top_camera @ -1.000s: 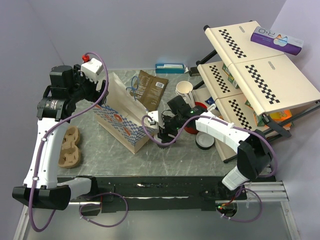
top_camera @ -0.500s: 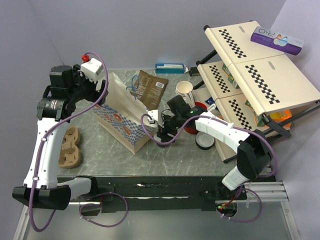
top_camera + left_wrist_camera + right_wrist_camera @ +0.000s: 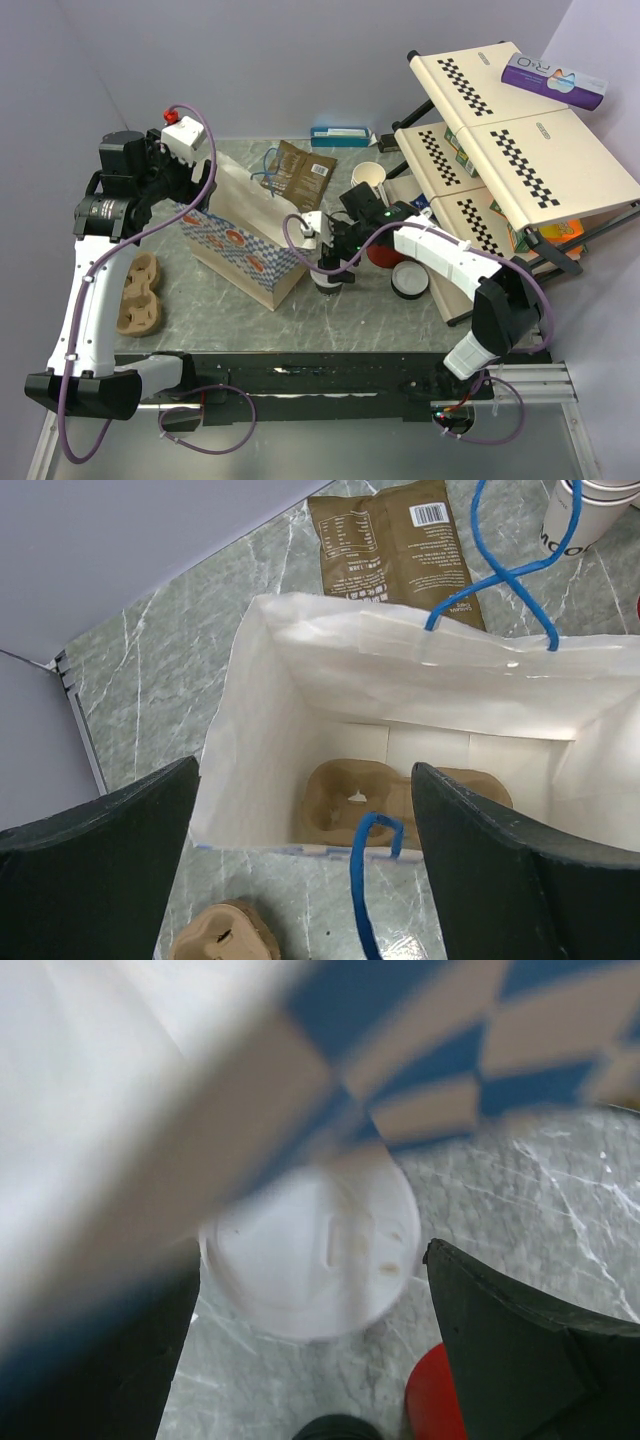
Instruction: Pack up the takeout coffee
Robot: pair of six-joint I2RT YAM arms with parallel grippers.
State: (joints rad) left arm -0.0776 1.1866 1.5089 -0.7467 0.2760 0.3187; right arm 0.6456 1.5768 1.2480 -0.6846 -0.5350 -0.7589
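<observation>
The right claw (image 3: 327, 272) has just spread wide. In its wrist view the two dark fingers stand close on either side of the white lid of the coffee cup (image 3: 312, 1255), but the cup is loose and not gripped. It stands upright on the table (image 3: 380, 310), just beside the paper bag (image 3: 240, 235), at about 4 o'clock from it and touching or nearly touching the bag's end. A red cup (image 3: 440, 1405) sits at 5 o'clock of the lid.

The coffee is therefore let go outside the bag, and packing is not done; it will likely need a fresh hold.

Against the earlier top view, the right wrist has moved slightly toward 1 o'clock and the bag's white side lies a little broader.

The left claw (image 3: 305, 780) hangs wide and empty over the bag's mouth, where a cardboard cup holder (image 3: 360, 800) lies at the bottom.
</observation>
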